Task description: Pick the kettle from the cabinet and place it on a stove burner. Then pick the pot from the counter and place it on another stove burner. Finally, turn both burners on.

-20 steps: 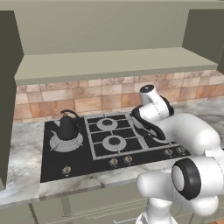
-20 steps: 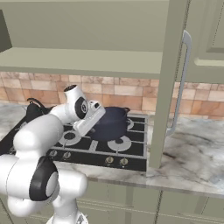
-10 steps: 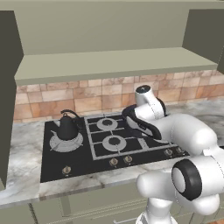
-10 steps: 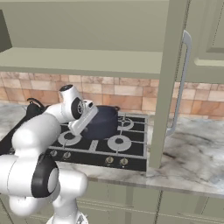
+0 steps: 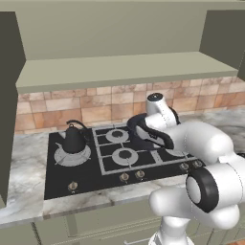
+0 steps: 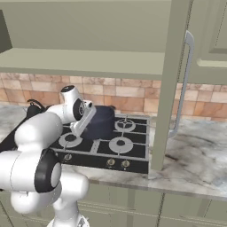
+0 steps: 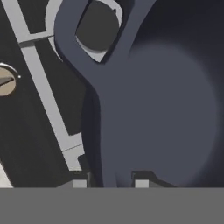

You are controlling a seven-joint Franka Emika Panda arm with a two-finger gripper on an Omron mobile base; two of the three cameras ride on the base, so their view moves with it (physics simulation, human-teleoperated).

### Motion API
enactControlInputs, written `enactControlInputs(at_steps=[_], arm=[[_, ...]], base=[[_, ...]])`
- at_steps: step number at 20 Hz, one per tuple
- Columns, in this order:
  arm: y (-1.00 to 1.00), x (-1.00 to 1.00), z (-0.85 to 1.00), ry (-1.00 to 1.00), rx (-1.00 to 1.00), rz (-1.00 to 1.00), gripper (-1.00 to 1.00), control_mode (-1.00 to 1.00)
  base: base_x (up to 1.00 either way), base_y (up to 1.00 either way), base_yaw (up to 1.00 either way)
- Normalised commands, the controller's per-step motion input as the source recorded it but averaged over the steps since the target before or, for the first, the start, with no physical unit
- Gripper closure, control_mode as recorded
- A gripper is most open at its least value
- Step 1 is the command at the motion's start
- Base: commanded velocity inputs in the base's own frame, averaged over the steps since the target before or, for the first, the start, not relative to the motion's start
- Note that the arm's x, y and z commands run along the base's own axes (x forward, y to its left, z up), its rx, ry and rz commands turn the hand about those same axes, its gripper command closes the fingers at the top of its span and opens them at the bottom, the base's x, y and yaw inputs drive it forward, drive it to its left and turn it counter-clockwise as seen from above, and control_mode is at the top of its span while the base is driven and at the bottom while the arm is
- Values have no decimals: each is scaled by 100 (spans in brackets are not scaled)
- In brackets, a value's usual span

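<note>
Pot (image 7: 166, 109) | jaws nearly closed, clamped on rim | over stovetop (image 5: 100, 162)

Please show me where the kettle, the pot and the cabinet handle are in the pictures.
kettle (image 5: 74, 139), left base view: on its dark rounded body.
pot (image 6: 101, 122), right base view: on its navy side wall.
cabinet handle (image 6: 183, 84), right base view: on the middle of the grey bar.
</note>
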Motion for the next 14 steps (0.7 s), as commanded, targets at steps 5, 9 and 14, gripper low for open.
enactControlInputs(at_steps=[5,9,14], arm=[[21,20,-3,0,0,9,100,-100],[22,19,-1,0,0,4,100,-100],[20,31,0,1,1,2,100,-100]], base=[[0,0,0],[0,0,0],[0,0,0]])
